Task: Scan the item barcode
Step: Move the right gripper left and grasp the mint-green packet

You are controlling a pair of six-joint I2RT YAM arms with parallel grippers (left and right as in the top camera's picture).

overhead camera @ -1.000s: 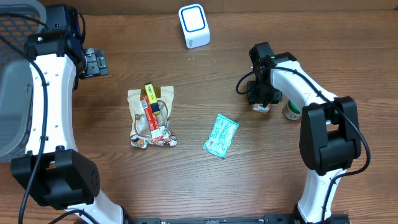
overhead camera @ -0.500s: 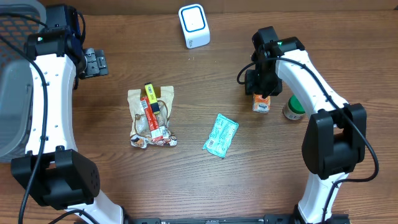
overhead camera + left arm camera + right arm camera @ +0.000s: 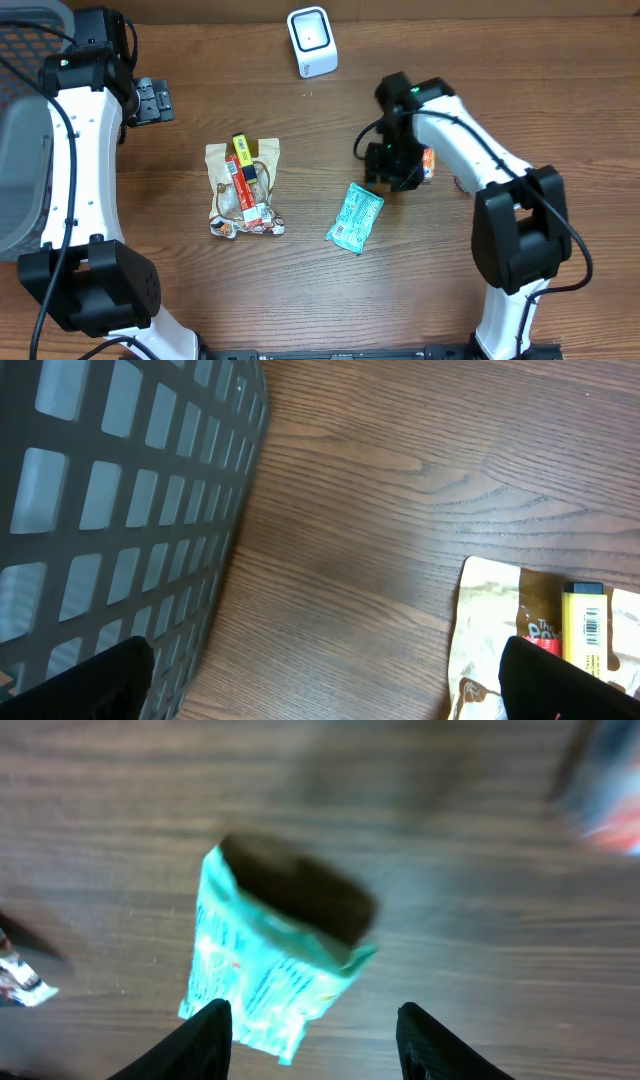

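**A:** Start at the left. What's there?

**B:** A grey basket (image 3: 20,170) sits at the left edge of the tabletop (image 3: 300,300). The left claw (image 3: 152,100) is just beside it, toward the far-left corner. It is spread wide with nothing in it, and I'd say it has no part in this step.

**A:** And the middle?

**B:** A pile of snack packets (image 3: 243,190) lies left of centre. The white scanner (image 3: 312,40) stands at the far edge, about midway along it.

**A:** Which item is up for scanning?

**B:** By my reading, the teal packet (image 3: 355,217). It lies flat a little right of centre, well apart from the scanner. The right claw (image 3: 392,165) hangs over the packet's far end. In the wrist view its fingers (image 3: 205,1030) are parted with nothing between them and the packet beneath. The view is too blurred to tell whether they touch it.

**A:** So which step is this?

**B:** The reach before the pick; the packet has yet to be scanned. Next, the claw needs to drop until its fingertips straddle the packet's narrow width, then clench. The packet is thin and crinkly, so the tips must get right down to the wood. Then it goes to the scanner, barcode facing it. The upward side carries the code.

**A:** Anything further right?

**B:** A small orange carton (image 3: 428,165) just beside the right wrist, which the descent should avoid.
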